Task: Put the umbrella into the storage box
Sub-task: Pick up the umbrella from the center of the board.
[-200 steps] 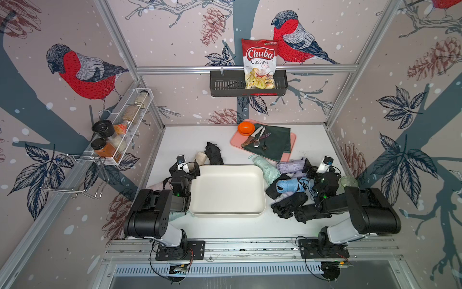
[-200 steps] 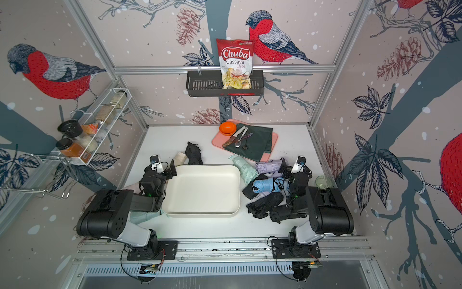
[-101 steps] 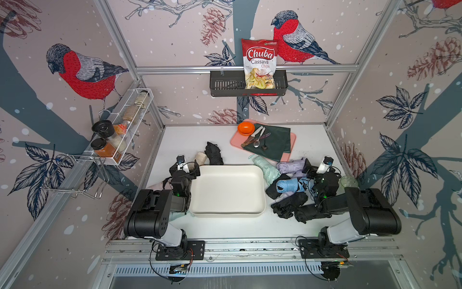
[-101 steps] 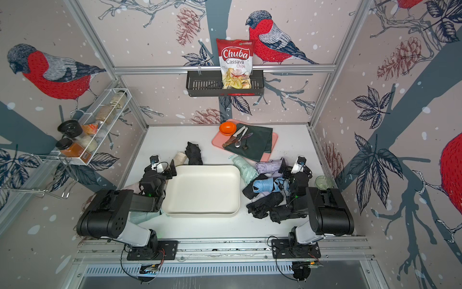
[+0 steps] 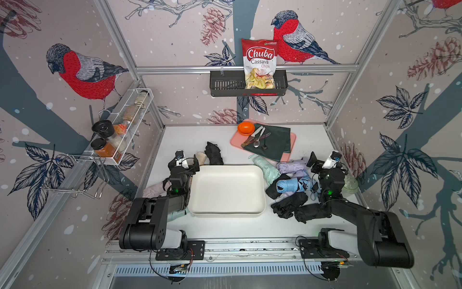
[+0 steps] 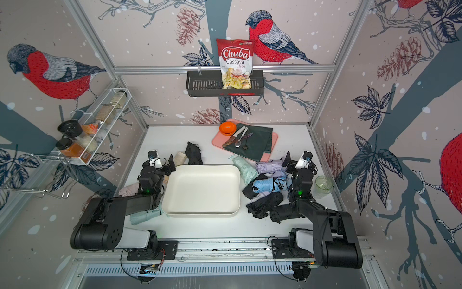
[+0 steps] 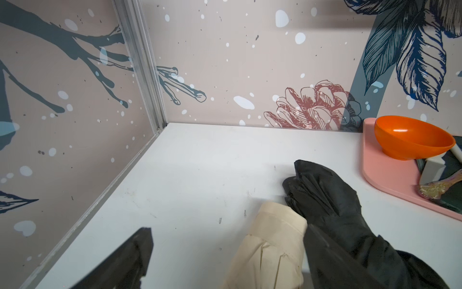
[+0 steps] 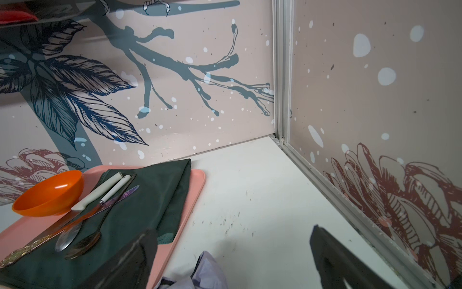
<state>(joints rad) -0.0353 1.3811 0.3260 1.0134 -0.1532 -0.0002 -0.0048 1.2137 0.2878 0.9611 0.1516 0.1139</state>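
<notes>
The storage box [image 5: 226, 192] is a cream-white bin, empty, in the middle of the table in both top views. Folded umbrellas lie on both sides of it. A beige umbrella [image 5: 201, 157] and a black one [image 5: 213, 156] lie at its far left corner. Mint [image 5: 265, 167], lilac [image 5: 291, 166], blue [image 5: 291, 185] and black [image 5: 287, 205] umbrellas are piled on its right. My left gripper [image 5: 186, 162] is open, and the beige umbrella's [image 7: 272, 245] end lies on the table below its fingers. My right gripper [image 5: 322, 162] is open over the lilac umbrella's [image 8: 207, 272] end, holding nothing.
A pink tray [image 5: 235, 142] at the back holds an orange bowl [image 5: 246, 127], a dark green cloth [image 5: 272, 142] and cutlery. A glass jar [image 5: 350, 184] stands by the right wall. A pink umbrella [image 5: 152, 190] lies under my left arm. A spice rack [image 5: 120, 130] juts from the left wall.
</notes>
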